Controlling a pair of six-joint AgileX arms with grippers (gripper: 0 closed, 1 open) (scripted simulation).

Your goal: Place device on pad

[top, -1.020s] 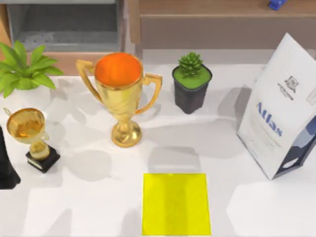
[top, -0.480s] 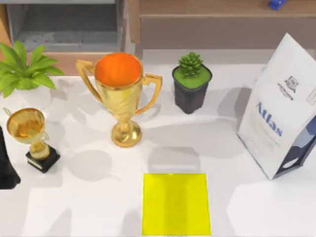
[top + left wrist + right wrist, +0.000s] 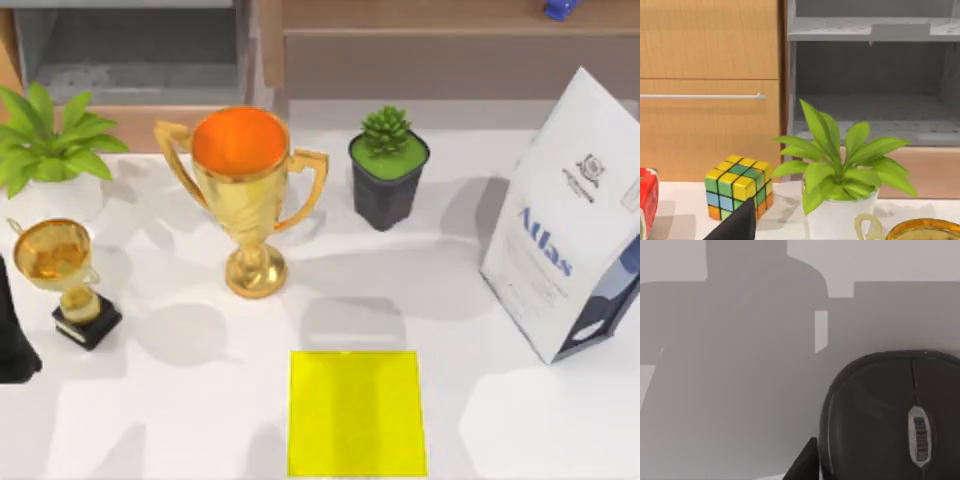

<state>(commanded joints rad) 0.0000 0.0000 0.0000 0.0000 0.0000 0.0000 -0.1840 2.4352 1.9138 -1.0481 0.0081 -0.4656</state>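
The pad [image 3: 356, 412] is a flat bright-yellow square lying at the front middle of the white table, with nothing on it. The device, a black computer mouse [image 3: 890, 415] with a scroll wheel, rests on a white surface in the right wrist view. A dark part of my right gripper [image 3: 802, 465] shows close beside the mouse, not around it. In the left wrist view a dark tip of my left gripper [image 3: 737, 225] hangs in front of a colour cube. My left arm [image 3: 12, 340] sits at the table's left edge.
A large gold trophy [image 3: 245, 190] stands behind the pad, a small trophy [image 3: 62, 270] at the left. A succulent in a black pot [image 3: 388, 170], a white bag [image 3: 570, 220], a leafy plant [image 3: 45, 140] and a colour cube [image 3: 739, 185] stand around.
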